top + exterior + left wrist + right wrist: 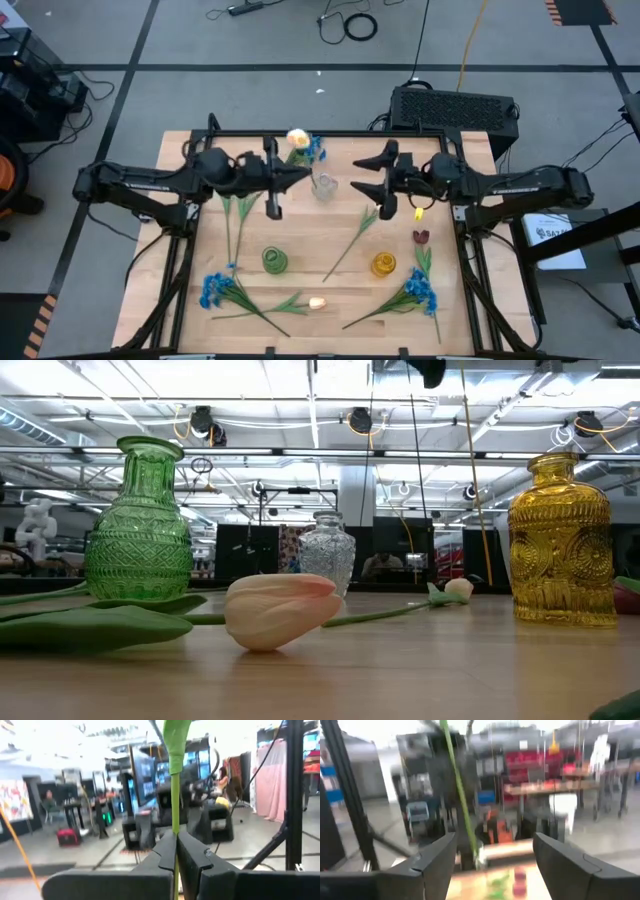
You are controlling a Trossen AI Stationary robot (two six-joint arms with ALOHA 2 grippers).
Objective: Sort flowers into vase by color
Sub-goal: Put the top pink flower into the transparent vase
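Standing on the desk's (200, 310) far middle, the clear vase (324, 186) is flanked by both grippers; the left gripper (297, 176), nearer, is clamped on an upright flower stem (175, 795); the right gripper (366, 176) is spread, empty.

Wooden table (200, 300) (light planks) carries three vases (275, 260) and scattered flowers (222, 290).

Left hand (300, 176) pinched closed mid-table; right hand (362, 174) facing it, fingers spread.

clear vase (324, 186) between both arms, green vase (275, 260), yellow vase (384, 264) flanking open centre
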